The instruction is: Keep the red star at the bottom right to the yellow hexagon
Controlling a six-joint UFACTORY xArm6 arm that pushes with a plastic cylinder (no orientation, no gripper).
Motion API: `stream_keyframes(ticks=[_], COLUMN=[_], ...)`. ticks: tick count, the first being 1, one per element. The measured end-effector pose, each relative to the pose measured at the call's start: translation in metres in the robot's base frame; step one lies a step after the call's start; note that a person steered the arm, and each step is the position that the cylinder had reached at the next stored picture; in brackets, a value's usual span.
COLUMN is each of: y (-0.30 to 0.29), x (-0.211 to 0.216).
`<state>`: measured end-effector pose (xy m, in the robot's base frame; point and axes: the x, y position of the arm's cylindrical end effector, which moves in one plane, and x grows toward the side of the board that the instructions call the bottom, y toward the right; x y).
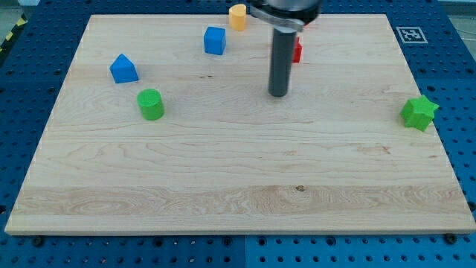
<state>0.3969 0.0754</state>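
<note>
The yellow hexagon (237,16) sits at the board's top edge, near the middle. A red block (297,50), mostly hidden behind my rod, lies to the lower right of the hexagon; its shape cannot be made out. My tip (278,94) rests on the board just below and slightly left of the red block, and well below and right of the hexagon.
A blue cube (215,40) lies left of my rod. A blue triangular block (123,69) and a green cylinder (151,104) are at the left. A green star (419,112) sits at the board's right edge (439,134).
</note>
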Motion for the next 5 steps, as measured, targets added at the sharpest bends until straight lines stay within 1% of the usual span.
stream_keyframes(ticks=[1,2,4,5], y=[0.026,0.033,0.024,0.024], x=[-0.017,-0.038,-0.050,-0.070])
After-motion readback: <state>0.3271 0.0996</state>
